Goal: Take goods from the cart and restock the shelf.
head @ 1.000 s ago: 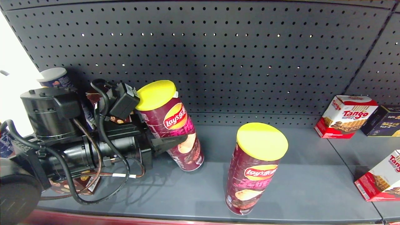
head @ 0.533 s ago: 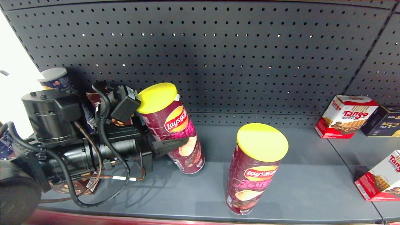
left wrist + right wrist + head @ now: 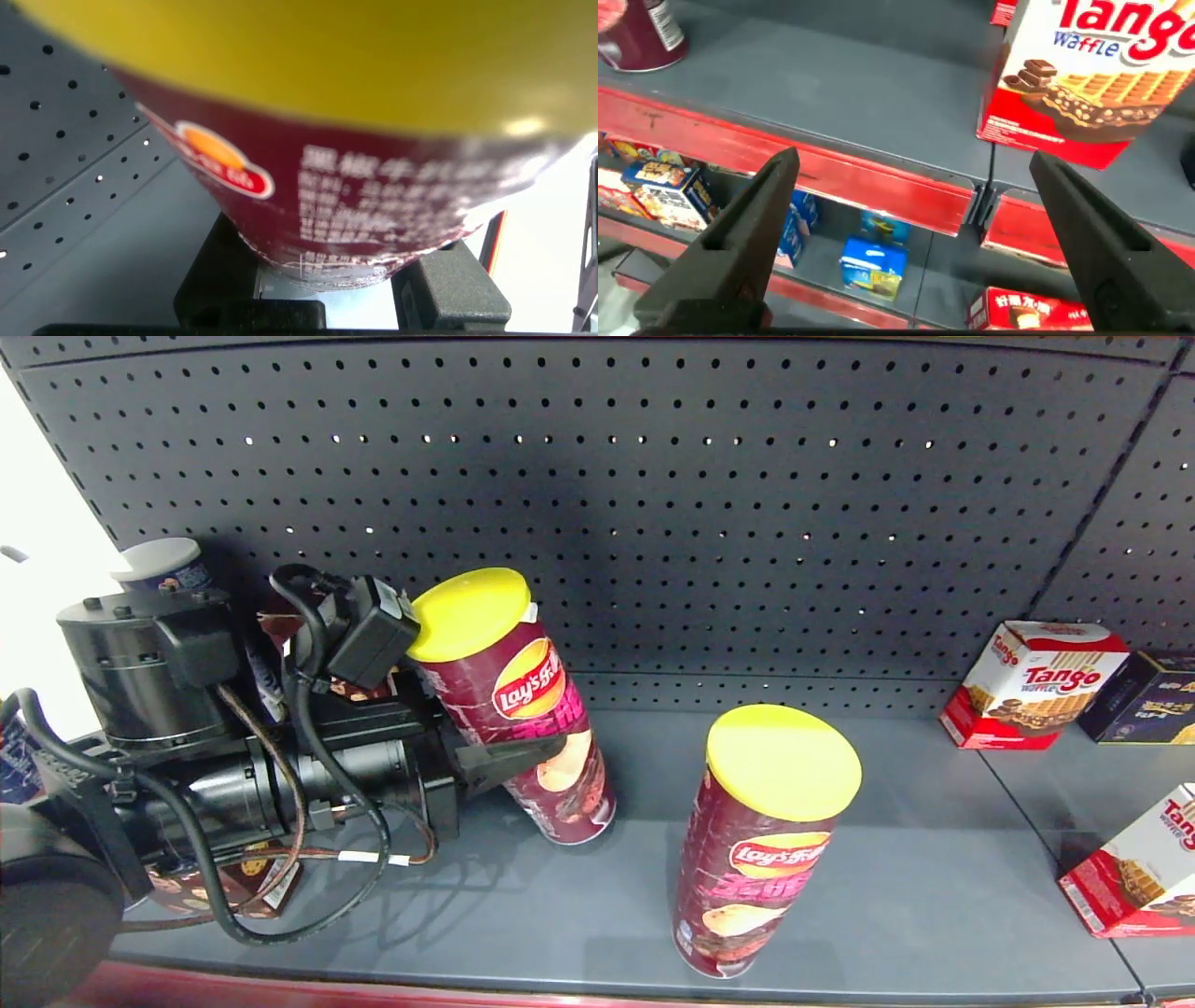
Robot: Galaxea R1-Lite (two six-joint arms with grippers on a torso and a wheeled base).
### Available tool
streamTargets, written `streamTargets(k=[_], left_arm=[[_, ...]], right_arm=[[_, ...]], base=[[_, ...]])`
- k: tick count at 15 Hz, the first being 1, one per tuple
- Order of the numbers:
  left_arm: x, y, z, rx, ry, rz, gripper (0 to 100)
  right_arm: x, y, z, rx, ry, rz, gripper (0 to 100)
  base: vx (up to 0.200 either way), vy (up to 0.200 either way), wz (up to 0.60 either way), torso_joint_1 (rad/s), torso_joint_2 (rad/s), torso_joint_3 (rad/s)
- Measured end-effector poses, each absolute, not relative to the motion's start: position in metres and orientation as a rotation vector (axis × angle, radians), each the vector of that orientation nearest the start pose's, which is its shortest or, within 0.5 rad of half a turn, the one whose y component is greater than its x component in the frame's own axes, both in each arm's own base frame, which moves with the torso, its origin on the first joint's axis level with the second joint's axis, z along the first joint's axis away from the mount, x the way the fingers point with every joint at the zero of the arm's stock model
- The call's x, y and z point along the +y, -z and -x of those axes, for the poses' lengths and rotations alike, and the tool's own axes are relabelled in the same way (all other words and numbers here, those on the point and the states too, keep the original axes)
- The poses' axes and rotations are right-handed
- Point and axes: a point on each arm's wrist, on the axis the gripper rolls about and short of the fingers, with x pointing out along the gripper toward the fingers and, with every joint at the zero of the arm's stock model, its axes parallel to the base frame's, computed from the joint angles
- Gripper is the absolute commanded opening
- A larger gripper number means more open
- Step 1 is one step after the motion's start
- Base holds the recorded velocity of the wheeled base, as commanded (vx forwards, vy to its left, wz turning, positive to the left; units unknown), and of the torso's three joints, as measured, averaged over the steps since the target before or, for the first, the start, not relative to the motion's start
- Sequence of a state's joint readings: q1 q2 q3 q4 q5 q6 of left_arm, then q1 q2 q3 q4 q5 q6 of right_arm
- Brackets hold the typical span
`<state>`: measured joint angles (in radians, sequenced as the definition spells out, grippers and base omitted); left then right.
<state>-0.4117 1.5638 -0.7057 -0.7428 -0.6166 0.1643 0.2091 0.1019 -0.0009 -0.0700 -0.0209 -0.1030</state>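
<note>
Head view: the left hand comes in from the left and is clamped shut around the middle of the held chips can, one dark finger crossing its near side. The can leans with its yellow lid to the left, and its base hangs close over the grey shelf just left of its middle; I cannot tell if it touches. Compared with half a second ago, the can and hand sit a little higher, and the base has shifted slightly right. The second chips can stands upright on the near middle of the shelf, well apart from the held one, unmoved. A white-lidded can stands far left behind the arm. At the right are two wafer boxes and a dark box, all where they were.

Left wrist view: the maroon wall of the held chips can sits pinched in the left hand, with dark pads on either side and the pegboard back panel beyond.

Right wrist view: the right hand is spread wide with nothing in it, in front of the shelf's red edge. A wafer box stands on the shelf above it, and blue boxes lie on the level below
</note>
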Motion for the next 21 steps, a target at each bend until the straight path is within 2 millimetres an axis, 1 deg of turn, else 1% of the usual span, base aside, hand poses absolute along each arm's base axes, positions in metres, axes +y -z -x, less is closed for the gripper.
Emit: streamTargets(k=[2,4,5,8,13,15,16,17,19,20,21], left_arm=[[-0.119,-0.208,-0.241,0.028,1.034,-0.137,0],[-0.119,-0.208,-0.241,0.029,1.034,-0.137,0],[-0.120,-0.208,-0.242,0.029,1.036,-0.137,0],[-0.121,-0.210,-0.245,0.022,1.037,-0.137,0],[-0.123,-0.211,-0.248,0.015,1.038,-0.137,0],[-0.124,-0.212,-0.250,0.012,1.038,-0.138,0],[-0.125,-0.212,-0.252,0.013,1.039,-0.138,0],[-0.125,-0.213,-0.254,0.012,1.036,-0.138,0],[-0.125,-0.211,-0.256,0.017,1.035,-0.139,0],[-0.125,-0.210,-0.257,0.021,1.037,-0.139,0],[-0.125,-0.209,-0.257,0.023,1.045,-0.138,0]], right_arm=[[-0.005,-0.084,0.014,0.033,-0.092,0.081,100],[-0.003,-0.084,0.014,0.028,-0.140,0.147,100],[-0.003,-0.084,0.014,0.035,-0.120,0.125,100],[-0.003,-0.084,0.014,0.072,0.040,0.072,100],[0.000,-0.083,0.019,0.062,0.017,0.077,100],[0.001,-0.083,0.022,0.034,-0.034,-0.003,100],[0.001,-0.083,0.023,0.023,-0.029,-0.012,100],[0.000,-0.083,0.023,0.014,-0.008,-0.014,100],[-0.004,-0.084,0.024,0.004,0.168,-0.013,100],[-0.005,-0.083,0.024,0.001,0.215,-0.012,100],[-0.004,-0.083,0.024,-0.001,0.185,-0.007,100]], base=[[0.000,0.000,0.00,0.000,0.00,0.000],[0.000,0.000,0.00,0.000,0.00,0.000],[0.000,0.000,0.00,0.000,0.00,0.000],[0.000,0.000,0.00,0.000,0.00,0.000],[0.000,0.000,0.00,0.000,0.00,0.000],[0.000,0.000,0.00,0.000,0.00,0.000],[0.000,0.000,0.00,0.000,0.00,0.000],[0.000,0.000,0.00,0.000,0.00,0.000],[0.000,0.000,0.00,0.000,0.00,0.000],[0.000,0.000,0.00,0.000,0.00,0.000],[0.000,0.000,0.00,0.000,0.00,0.000]])
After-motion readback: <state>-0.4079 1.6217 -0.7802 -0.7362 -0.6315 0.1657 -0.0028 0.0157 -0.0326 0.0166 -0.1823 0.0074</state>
